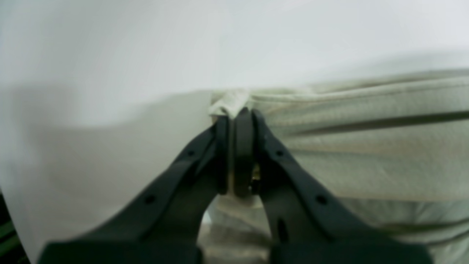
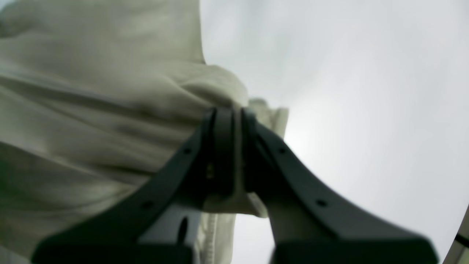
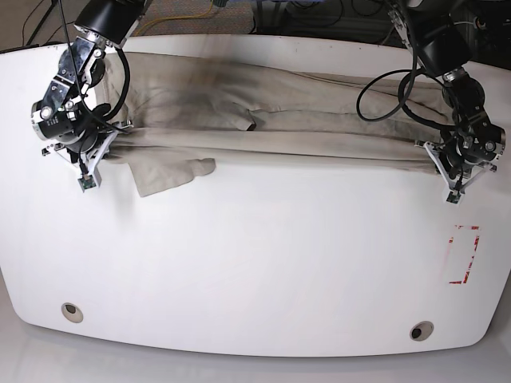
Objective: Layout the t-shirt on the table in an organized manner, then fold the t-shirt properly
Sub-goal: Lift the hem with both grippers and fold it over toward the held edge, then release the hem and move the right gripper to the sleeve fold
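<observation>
We see one t-shirt (image 3: pixel 271 120) stretched in a long band across the far part of the table (image 3: pixel 263 255), pulled out between two arms. On the left of the base view, the right gripper (image 2: pixel 236 112) has its jaws pressed together on a bunched fold of the cloth; its wrist view shows a tab of fabric poking out past the tips. On the other side, the left gripper (image 1: pixel 238 113) is likewise clamped, pinching a small corner of the t-shirt, with the rest of the cloth running off to the right in that view. One sleeve (image 3: pixel 172 171) droops onto the table just beside the right gripper. We count two small round grey holes, one near each front corner (image 3: pixel 72 312) (image 3: pixel 421 329), and one red dashed rectangle (image 3: pixel 465 254) on the white top, well clear of the cloth.
</observation>
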